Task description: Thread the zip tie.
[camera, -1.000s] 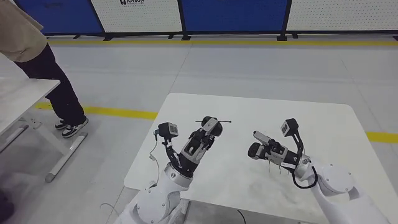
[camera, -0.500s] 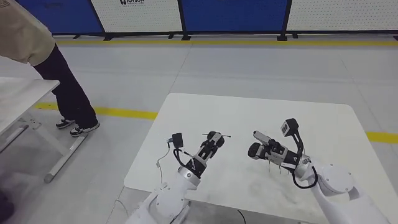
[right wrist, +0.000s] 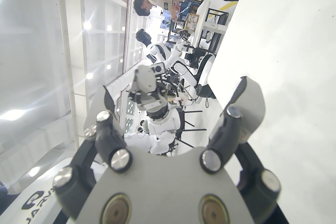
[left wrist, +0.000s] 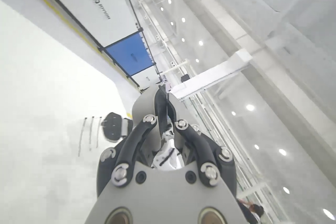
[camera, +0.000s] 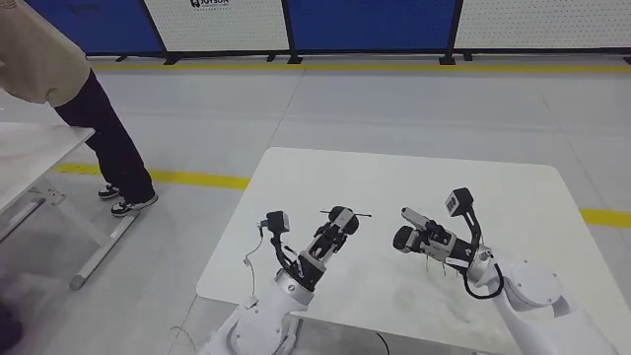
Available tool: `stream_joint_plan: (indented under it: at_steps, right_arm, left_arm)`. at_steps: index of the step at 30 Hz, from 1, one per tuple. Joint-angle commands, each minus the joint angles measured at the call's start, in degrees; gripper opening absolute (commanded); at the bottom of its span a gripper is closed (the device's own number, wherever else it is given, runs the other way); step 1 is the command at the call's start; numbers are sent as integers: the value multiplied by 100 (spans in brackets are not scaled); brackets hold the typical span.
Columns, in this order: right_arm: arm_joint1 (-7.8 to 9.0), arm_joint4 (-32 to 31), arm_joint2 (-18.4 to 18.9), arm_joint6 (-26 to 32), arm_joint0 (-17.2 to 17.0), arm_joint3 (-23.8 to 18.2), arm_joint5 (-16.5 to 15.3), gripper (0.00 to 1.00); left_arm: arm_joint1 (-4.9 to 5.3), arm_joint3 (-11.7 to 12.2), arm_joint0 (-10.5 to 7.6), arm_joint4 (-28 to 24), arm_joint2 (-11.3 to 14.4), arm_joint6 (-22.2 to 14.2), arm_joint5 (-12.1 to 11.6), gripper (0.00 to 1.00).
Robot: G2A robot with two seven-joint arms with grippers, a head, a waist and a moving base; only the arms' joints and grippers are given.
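While the left tool (left wrist: 165,104) is clamped shut on the zip tie (camera: 361,215), we hold the tie above the bench (camera: 444,173) by a short stretch of its length, and both ends stick out free to either side of the grip. The right tool (right wrist: 175,88) faces it across a gap, with its jaws wide apart and nothing between them.

We judge three faults likely from here. First, the tie may swivel in the narrow pinch when the right tool touches an end, so that tip and head no longer line up. Second, the tie is thin (edge-on it is barely a line in the left wrist view), so the right tool may close beside it and miss. Third, spare ties (left wrist: 89,134) lie on the bench just beside the right tool, and a low approach could snag one. We cannot tell which end carries the head.
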Motion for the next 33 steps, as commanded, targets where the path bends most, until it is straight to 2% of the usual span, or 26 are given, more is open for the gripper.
stream_joint_plan:
  at_steps: [1,2,4,7,11,13,17,21,24,31,33]
  right_arm:
    - [0,0,0,0,0,0,0,100]
    - [0,0,0,0,0,0,0,100]
    - [0,0,0,0,0,0,0,100]
    - [0,0,0,0,0,0,0,100]
    - [0,0,0,0,0,0,0,100]
    - [0,0,0,0,0,0,0,100]
    - [0,0,0,0,0,0,0,100]
    - [0,0,0,0,0,0,0,100]
    - [0,0,0,0,0,0,0,100]
    - [1,-48,-2,-4,7,-21,1,100]
    - [47,-780,12,154,147,-261,136,100]
  left_arm:
    - [21,-298,220,43,-57,-30,-198,0]
    - [30,-407,306,60,-86,-43,-278,0]
    - [47,-621,458,82,-144,-63,-285,0]
    - [63,-689,564,132,-207,-71,-285,0]
    - [70,-420,528,117,-185,-212,-195,0]
    - [71,-246,448,77,-130,-382,-39,0]
    - [50,323,148,114,25,-494,382,0]
    - [29,694,26,198,159,-407,509,0]
    - [29,824,3,329,215,-414,535,0]
    - [28,837,1,323,223,-396,556,0]
    - [28,837,1,323,223,-396,556,0]
